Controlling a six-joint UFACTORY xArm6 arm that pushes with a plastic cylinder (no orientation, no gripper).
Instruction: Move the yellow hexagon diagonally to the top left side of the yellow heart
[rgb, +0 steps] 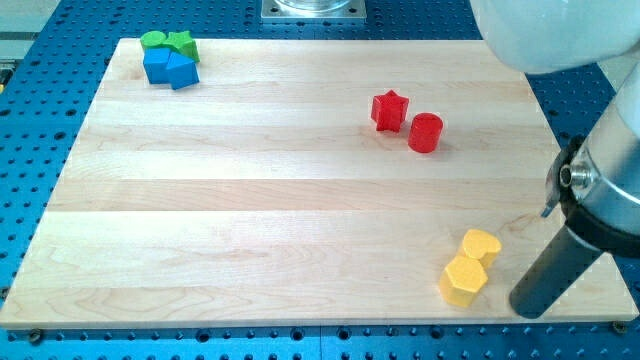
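The yellow hexagon lies near the board's bottom right, touching the yellow heart, which sits just above and to its right. My tip rests on the board to the right of the hexagon and below the heart, a short gap away from both. The dark rod rises from it toward the view's right edge.
A red star and a red cylinder sit together at the upper right. At the top left corner a green cylinder, a green star, a blue cube and another blue block cluster. The wooden board lies on a blue perforated table.
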